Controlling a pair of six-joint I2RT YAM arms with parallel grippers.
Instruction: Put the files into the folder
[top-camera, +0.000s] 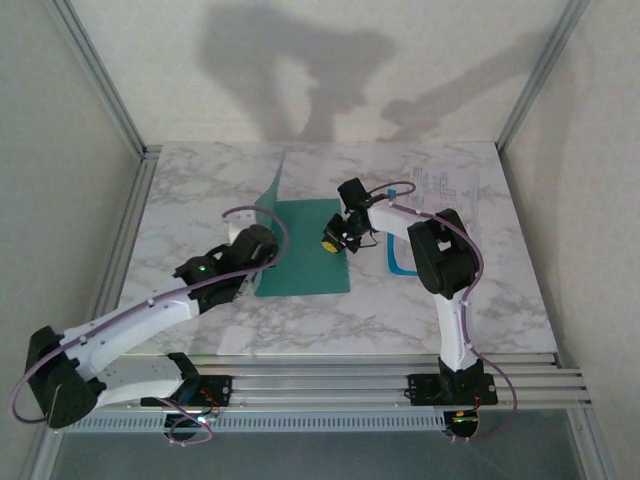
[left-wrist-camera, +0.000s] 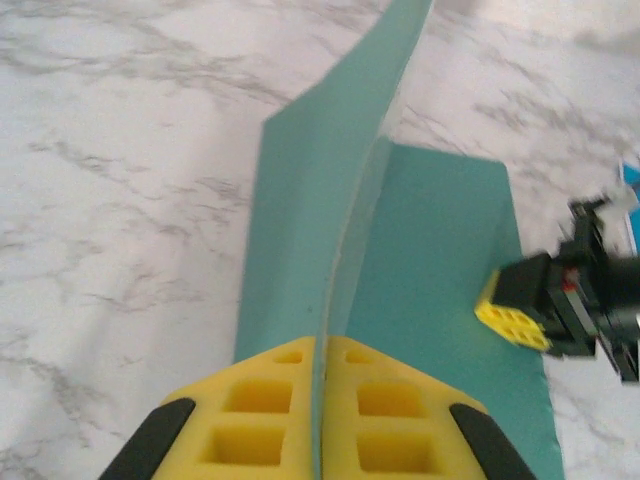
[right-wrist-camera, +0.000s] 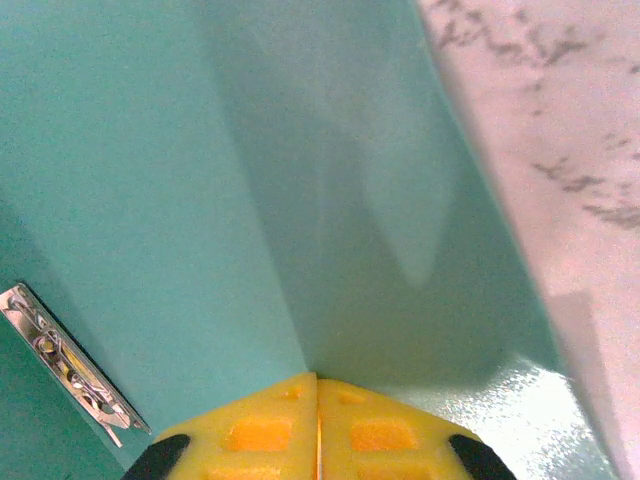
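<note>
The teal-green folder (top-camera: 305, 268) lies open in the middle of the table, its lower leaf flat and its cover (top-camera: 272, 192) standing up on edge. My left gripper (top-camera: 255, 246) is shut on the near edge of that raised cover (left-wrist-camera: 320, 200); the card runs between the yellow pads (left-wrist-camera: 265, 400). My right gripper (top-camera: 333, 240) is shut, tips down against the flat inner leaf (right-wrist-camera: 250, 170) near its right edge, with nothing between the pads. The metal clip (right-wrist-camera: 65, 365) shows at the fold. The files, white printed sheets (top-camera: 445, 185), lie to the right of the folder.
A sheet with a blue outline (top-camera: 398, 262) lies under the right arm, beside the folder's right edge. Metal frame posts (top-camera: 100, 75) stand at the back corners, and the rail (top-camera: 330, 385) runs along the near edge. Bare marble (top-camera: 190, 190) lies left of the folder.
</note>
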